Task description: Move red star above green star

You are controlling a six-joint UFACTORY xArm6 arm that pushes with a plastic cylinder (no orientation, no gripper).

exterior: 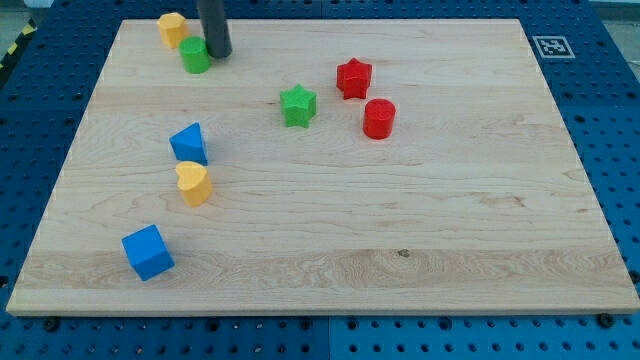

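The tip [218,55] stood beside the green cylinder [195,57], far from the red star [353,77], which lay right of the green star [297,105]. It carried no gripper. It should have circled right and nudged leftward gently.

On the desk [450,200], the red star [353,78] lies just up-right of the green star [298,105], and the red cylinder [379,118] sits to its right. Left and below it lie the blue block [188,143], the yellow heart [193,184] and, farthest, the blue cube [148,251]. Up-left of it, well apart, my tip [217,55] touches the green cylinder [195,56], with the yellow block [172,29] beyond.
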